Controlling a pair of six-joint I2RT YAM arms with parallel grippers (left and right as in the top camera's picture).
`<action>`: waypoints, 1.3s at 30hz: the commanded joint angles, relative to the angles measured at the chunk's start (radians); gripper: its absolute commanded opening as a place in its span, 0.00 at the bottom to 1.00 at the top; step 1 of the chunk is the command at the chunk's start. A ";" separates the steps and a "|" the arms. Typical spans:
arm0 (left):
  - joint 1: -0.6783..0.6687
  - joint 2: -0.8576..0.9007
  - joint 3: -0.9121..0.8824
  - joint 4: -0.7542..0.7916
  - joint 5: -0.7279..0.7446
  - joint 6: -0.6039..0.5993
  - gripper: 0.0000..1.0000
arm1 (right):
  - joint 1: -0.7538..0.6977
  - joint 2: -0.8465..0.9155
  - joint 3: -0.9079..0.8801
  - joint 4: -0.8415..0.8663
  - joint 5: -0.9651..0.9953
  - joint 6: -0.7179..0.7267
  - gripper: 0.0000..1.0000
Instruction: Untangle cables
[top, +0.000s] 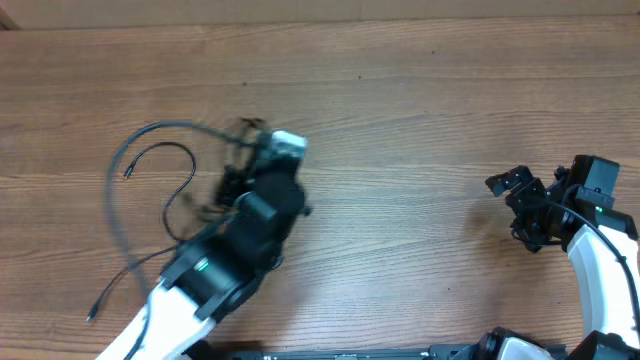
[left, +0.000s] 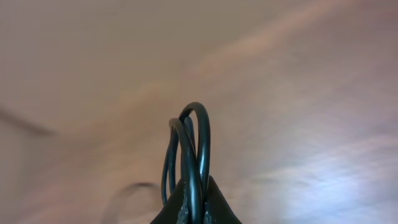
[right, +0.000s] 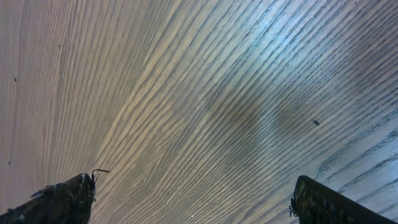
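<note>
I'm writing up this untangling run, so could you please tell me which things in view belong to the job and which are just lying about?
Belong to the job: the cables; the left fingers, shut on their loops.
Just there: the right fingers, open over bare wood; the table.

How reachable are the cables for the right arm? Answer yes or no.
Probably not: the table between is bare, but the cables lie far across, partly under the left arm, the left gripper shut on them.

A broad brown tabletop of streaky wood grain (top: 420, 120) fills every view, with bluish-white light glancing off it in soft patches.
</note>
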 joint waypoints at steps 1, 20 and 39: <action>0.002 0.161 0.004 0.045 0.311 -0.162 0.04 | -0.002 0.004 0.013 0.001 -0.006 -0.005 1.00; 0.004 0.512 0.004 0.289 0.611 -0.322 0.99 | -0.002 0.004 0.013 -0.006 -0.005 -0.009 1.00; 0.001 0.505 0.004 0.138 0.720 -0.264 0.99 | -0.002 0.004 0.011 0.021 -0.005 -0.009 1.00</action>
